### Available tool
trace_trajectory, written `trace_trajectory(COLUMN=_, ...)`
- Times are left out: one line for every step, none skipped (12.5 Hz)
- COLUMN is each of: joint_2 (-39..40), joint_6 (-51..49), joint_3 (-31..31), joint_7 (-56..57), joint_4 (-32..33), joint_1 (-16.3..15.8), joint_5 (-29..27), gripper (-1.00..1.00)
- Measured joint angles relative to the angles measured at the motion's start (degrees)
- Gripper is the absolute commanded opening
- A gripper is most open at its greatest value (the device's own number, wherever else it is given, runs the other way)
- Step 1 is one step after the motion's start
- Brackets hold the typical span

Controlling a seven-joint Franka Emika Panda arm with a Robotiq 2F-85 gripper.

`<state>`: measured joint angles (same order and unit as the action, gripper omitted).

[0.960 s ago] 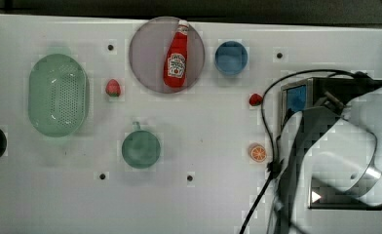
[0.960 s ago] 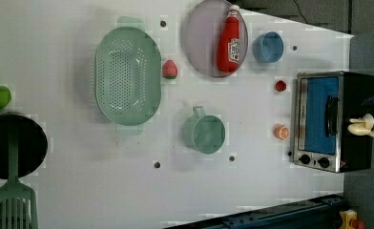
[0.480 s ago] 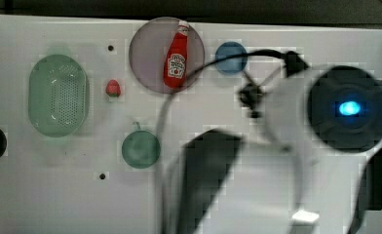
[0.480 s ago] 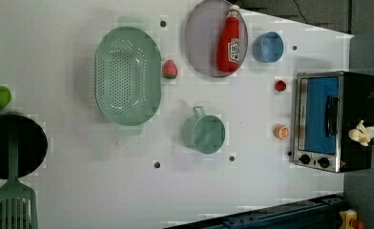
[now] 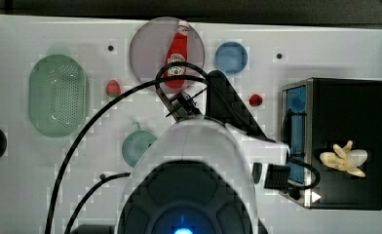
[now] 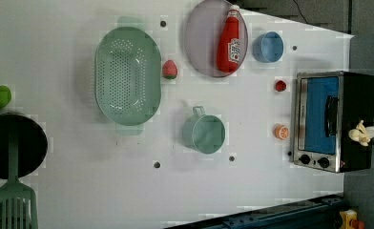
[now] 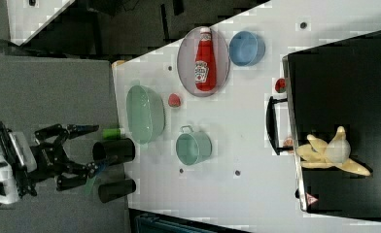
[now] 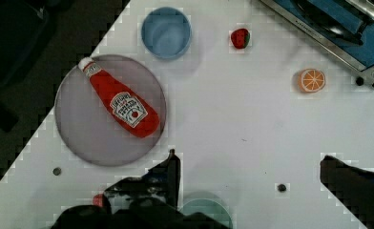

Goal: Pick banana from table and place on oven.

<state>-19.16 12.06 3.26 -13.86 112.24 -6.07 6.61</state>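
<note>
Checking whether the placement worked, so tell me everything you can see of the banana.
The banana is a small pale cream-yellow toy that looks like plastic, part-peeled, with its peel strips splayed out like fingers around a paler core. It lies on its side on the flat black top of the oven, near the front edge above the door handle in the right view. In the top view it sits toward the oven top's lower half. Only the oven touches it; the gripper is open, over the table.

Arm (image 5: 199, 165) hiding orange slice and part of teal cup (image 5: 136, 146), spatula (image 6: 11, 205) cut off by edge
</note>
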Motion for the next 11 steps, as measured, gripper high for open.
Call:
trace_trajectory(joint_2=-1.0, joint_6=0.0, joint_3=0.4, joint_7=0.0, joint_4=1.5, joint_1=-0.1, joint_5=-0.2, gripper=1.00)
trace_trajectory(joint_2=-1.6, joint_6=-0.1, joint_3=0.9, joint_7=0.0, joint_4=3.0, joint_1=0.0, joint_5=-1.2, gripper=1.00)
trace_trajectory(joint_2=-1.7, joint_6=-0.9, joint_3=1.0, joint_7=0.0, joint_4=3.6, joint_1=0.4, joint_5=-2.5, gripper=1.00)
trace_trajectory(joint_2=-1.9, joint_6=-1.0, joint_3=1.3, joint_7=0.0, joint_4=4.3, joint_1=0.5, joint_5=-2.2, gripper=1.00)
trace_trajectory(joint_2=-2.5, joint_6=-1.5, joint_3=1.9, joint_7=0.1, joint_4=5.1, joint_1=0.5, joint_5=-1.9, gripper=1.00)
trace_trajectory(joint_2=-2.6, joint_6=-1.6, joint_3=2.4, joint_7=0.1, joint_4=5.3, joint_1=0.8, joint_5=-2.6, gripper=1.00)
trace_trajectory(joint_2=-2.6, joint_6=-1.5, joint_3=2.5, joint_7=0.1, joint_4=5.3, joint_1=1.5, joint_5=-3.1, gripper=1.00)
trace_trajectory(joint_2=-2.7, joint_6=-1.1, joint_3=2.8, joint_7=0.0, joint_4=5.6, joint_1=2.1, joint_5=-3.0, gripper=1.00)
trace_trajectory(joint_2=-2.8, joint_6=-1.3, joint_3=3.2, joint_7=0.0, joint_4=6.2, joint_1=2.4, joint_5=-2.2, gripper=1.00)
trace_trajectory(joint_2=-2.9, joint_6=-1.3, joint_3=3.9, joint_7=0.1, joint_4=6.4, joint_1=2.2, joint_5=-1.7, gripper=1.00)
trace_trajectory(joint_2=-2.9, joint_6=-1.1, joint_3=3.7, joint_7=0.2, joint_4=6.5, joint_1=2.3, joint_5=-1.9, gripper=1.00)
